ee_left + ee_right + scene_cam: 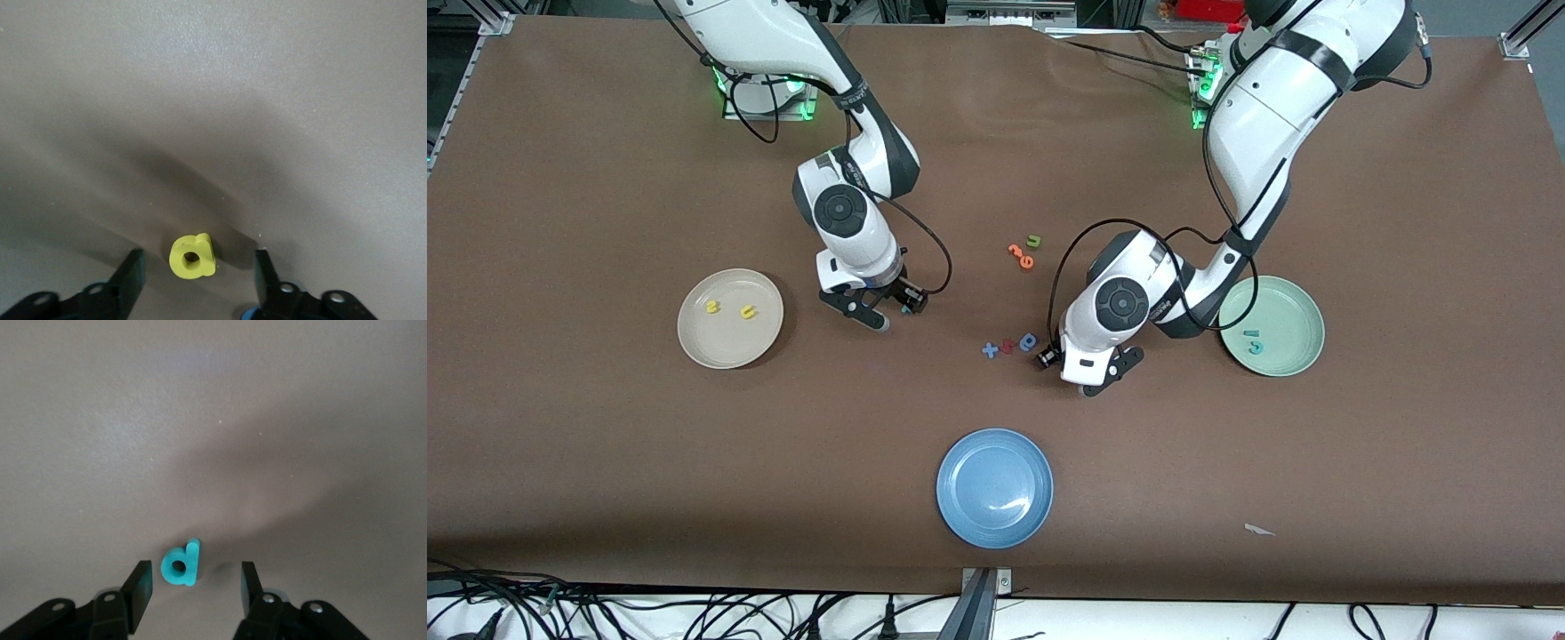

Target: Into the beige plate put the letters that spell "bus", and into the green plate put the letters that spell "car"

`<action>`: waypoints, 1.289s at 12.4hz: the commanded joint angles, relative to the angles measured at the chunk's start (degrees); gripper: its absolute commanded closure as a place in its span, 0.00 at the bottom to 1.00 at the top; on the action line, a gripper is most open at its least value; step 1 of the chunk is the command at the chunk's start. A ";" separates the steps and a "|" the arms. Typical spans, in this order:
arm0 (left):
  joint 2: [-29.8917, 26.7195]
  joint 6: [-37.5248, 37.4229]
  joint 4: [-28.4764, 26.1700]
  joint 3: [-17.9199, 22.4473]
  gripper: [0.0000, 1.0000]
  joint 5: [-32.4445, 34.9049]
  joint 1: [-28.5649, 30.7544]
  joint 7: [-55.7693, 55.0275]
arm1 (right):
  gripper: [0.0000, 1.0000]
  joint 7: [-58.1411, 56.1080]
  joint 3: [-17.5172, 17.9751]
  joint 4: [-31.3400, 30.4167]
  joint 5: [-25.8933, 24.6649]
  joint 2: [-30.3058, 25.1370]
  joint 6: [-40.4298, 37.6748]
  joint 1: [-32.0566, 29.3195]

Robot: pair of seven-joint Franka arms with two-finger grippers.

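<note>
Two letters each on two of three plates

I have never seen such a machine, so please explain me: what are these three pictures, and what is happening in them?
Two white robot arms work at a brown table. The large picture looks down from above; each small one comes from a camera on one arm's wrist.

The beige plate holds two yellow letters, the green plate two teal ones. The blue plate sits nearest the camera. Orange, green, blue and red letters lie mid-table.

The left claw is low over a yellow a, a finger on each side, gaps showing. The right claw straddles a teal b likewise. Neither letter is gripped yet.
</note>
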 commanded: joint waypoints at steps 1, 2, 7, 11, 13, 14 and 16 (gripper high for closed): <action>0.40 -1.12 1.53 1.07 0.47 -0.16 -0.97 -0.73 | 0.41 0.45 -0.36 1.04 -0.12 2.40 2.70 0.91; 0.31 -1.38 1.53 1.07 0.61 -0.16 -0.89 -0.73 | 0.42 0.45 -0.36 1.13 -0.04 2.93 3.41 1.00; -1.26 -4.97 1.61 1.16 1.00 -0.08 0.42 -0.11 | 0.62 0.10 -0.36 1.13 -0.12 3.11 4.12 1.09; -11.71 -22.45 1.53 -0.16 1.00 -2.70 9.02 12.77 | 0.98 -1.04 -0.53 1.22 -0.21 2.33 3.51 1.17; -14.53 -28.60 1.44 -0.16 1.00 -4.47 14.73 21.99 | 0.98 -4.80 -2.02 1.22 -0.21 -0.30 -0.59 0.82; -14.72 -31.68 1.44 -0.16 1.00 -4.47 17.63 27.34 | 0.98 -9.78 -3.77 1.30 -0.12 -1.71 -3.23 0.73; -14.37 -32.50 -0.92 0.01 1.00 -3.25 21.86 35.71 | 0.98 -18.41 -7.02 1.22 -0.12 -2.95 -5.44 0.65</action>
